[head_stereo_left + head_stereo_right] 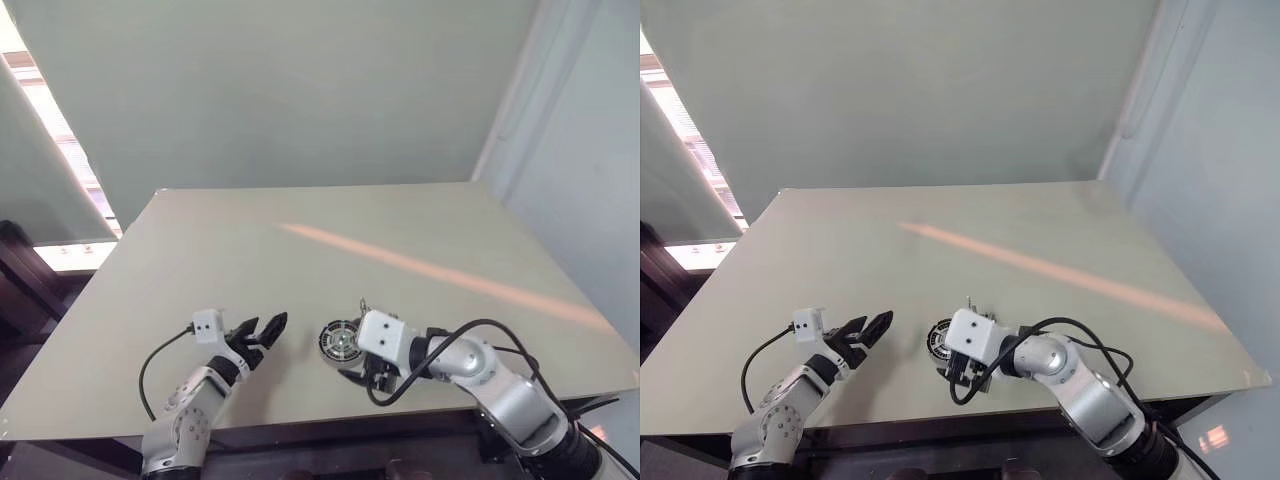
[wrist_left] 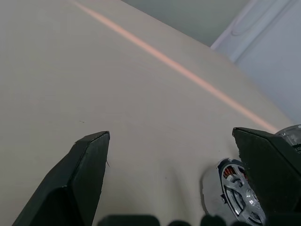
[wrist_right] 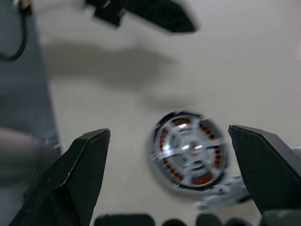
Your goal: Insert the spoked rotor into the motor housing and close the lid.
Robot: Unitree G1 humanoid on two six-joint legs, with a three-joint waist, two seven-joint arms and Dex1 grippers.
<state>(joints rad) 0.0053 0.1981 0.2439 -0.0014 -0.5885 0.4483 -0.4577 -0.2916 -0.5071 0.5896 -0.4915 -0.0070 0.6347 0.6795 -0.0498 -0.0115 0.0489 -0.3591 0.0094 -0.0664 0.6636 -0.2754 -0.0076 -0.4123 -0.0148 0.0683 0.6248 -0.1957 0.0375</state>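
The table (image 1: 300,260) lies bare across its far half and left side. Near the front edge, the motor housing (image 1: 340,342) sits between the left gripper (image 1: 262,331) and the right gripper (image 3: 174,179), leaving narrow gaps.

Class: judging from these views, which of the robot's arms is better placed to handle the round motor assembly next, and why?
Probably the right: the right gripper, jaws open, hovers directly over the motor assembly. The left gripper sits off to its side.

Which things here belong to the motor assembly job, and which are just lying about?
Job:
- open motor assembly, spoked rotor over copper windings
- right end effector, open above it
- left end effector, open, holding nothing

Lying about:
- small silvery part beside the assembly
- table
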